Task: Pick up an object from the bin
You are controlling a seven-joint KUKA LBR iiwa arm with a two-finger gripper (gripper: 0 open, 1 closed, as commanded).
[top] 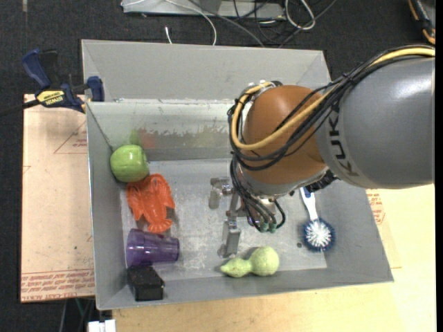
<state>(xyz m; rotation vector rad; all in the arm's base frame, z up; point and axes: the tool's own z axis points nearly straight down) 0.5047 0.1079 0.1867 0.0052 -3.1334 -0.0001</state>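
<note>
Single camera; set above bin (208, 75), looking down, tilted slightly from near side; moderate range, whole bin in frame; arm (387, 116) enters from right.

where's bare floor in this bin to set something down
Bare floor: mid-bin, between the orange plastic lobster toy, the purple plastic cup and the pincer. Also along the back wall, right of the green apple. Crowded: the left wall, down to the black block.

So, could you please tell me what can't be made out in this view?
Camera view:
1. Brush: upper handle hidden behind the arm.
2. Bin: middle floor and back right corner covered by the arm.
3. Black thing in the near left corner: too dark to identify.
</note>
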